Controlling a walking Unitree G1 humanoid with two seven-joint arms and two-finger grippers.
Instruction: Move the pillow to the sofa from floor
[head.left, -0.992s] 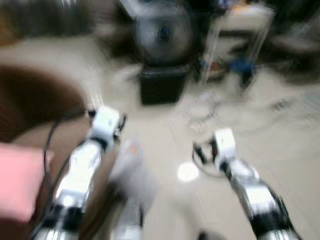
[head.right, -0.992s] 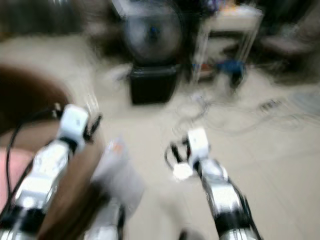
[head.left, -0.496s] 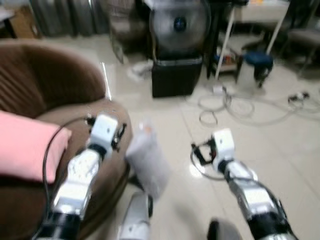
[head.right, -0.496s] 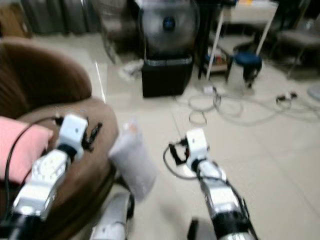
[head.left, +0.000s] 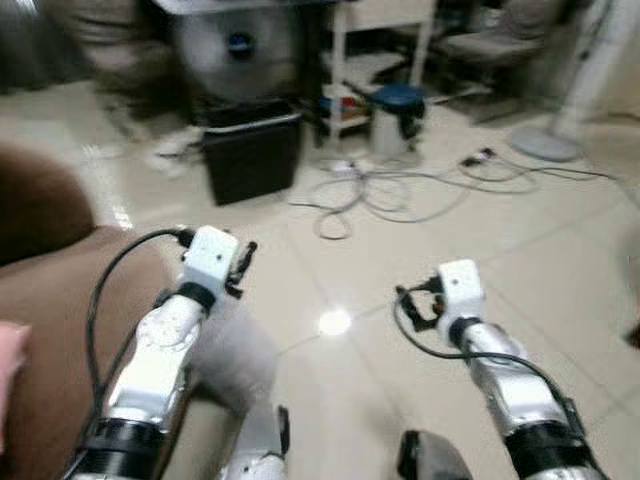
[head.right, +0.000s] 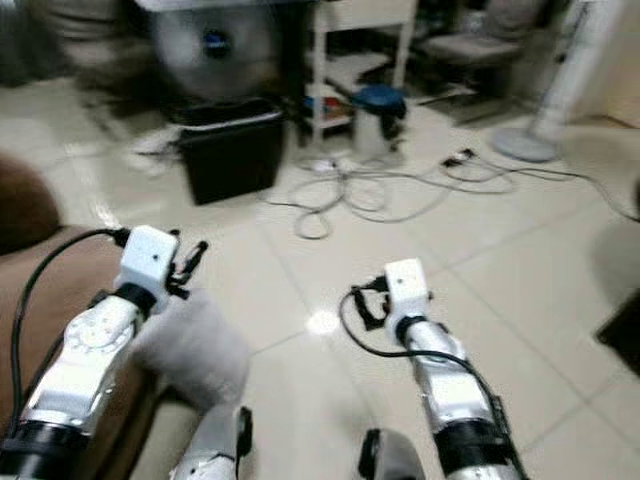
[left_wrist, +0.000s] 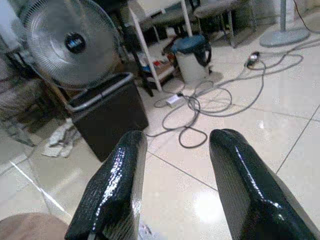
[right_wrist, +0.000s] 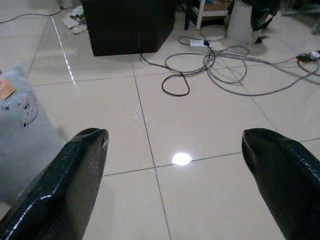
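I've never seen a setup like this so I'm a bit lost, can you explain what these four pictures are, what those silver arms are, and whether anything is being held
This is a humanoid robot in a home. The two wide pictures come from a stereo camera on its head, looking down at its own silver arms. The other two come from cameras on its wrists, looking along each gripper's two black fingers.

The left gripper and the right gripper are both open and hold nothing.

On the tiled floor, a grey pillow leans against the brown sofa, beside the left arm. The job is to lift it onto the sofa, which is not yet done.

Farther off stand a black bin, a fan behind it, a tangle of cables, and a small white bin with a blue lid.
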